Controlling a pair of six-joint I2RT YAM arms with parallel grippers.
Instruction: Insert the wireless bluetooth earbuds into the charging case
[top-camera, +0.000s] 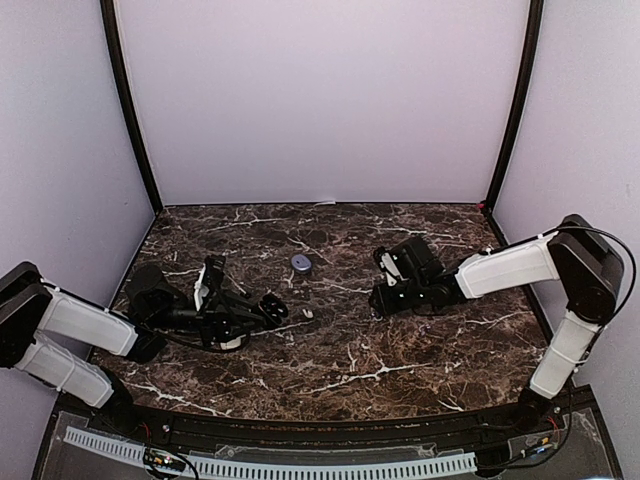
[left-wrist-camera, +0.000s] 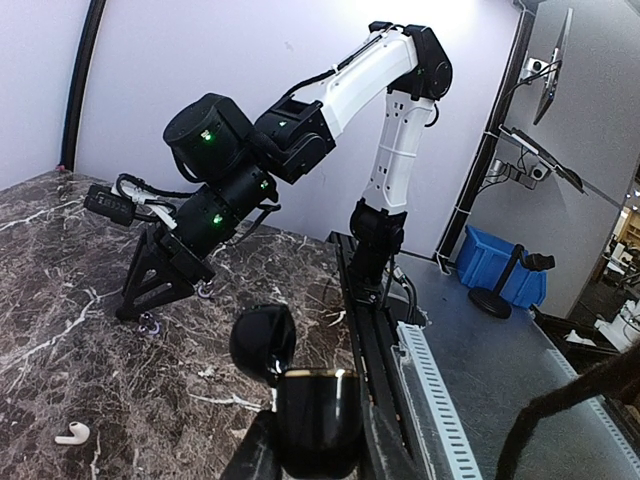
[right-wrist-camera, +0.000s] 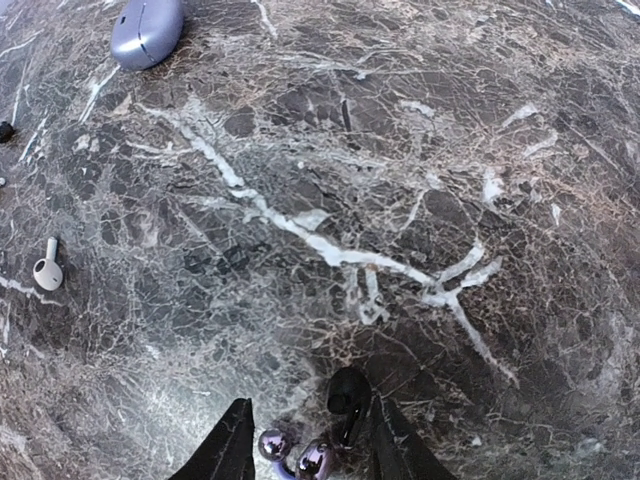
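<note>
My left gripper (left-wrist-camera: 318, 445) is shut on a black charging case (left-wrist-camera: 318, 405), held upright with its lid (left-wrist-camera: 262, 340) hinged open to the left. My right gripper (right-wrist-camera: 310, 448) is down at the marble table with its jaws apart. A black earbud (right-wrist-camera: 347, 393) lies between them against the right finger (right-wrist-camera: 395, 445), and a shiny purple clip earbud with two rounded ends sits beside it. A white stemmed earbud (right-wrist-camera: 47, 268) lies loose on the table, left of the right gripper and close to the held case (top-camera: 272, 305).
A small lilac closed case (top-camera: 301, 262) rests on the table (top-camera: 350, 370) behind the white earbud (top-camera: 308, 314). Purple walls close the back and sides. A slotted white rail (top-camera: 300, 466) runs along the near edge by the arm bases.
</note>
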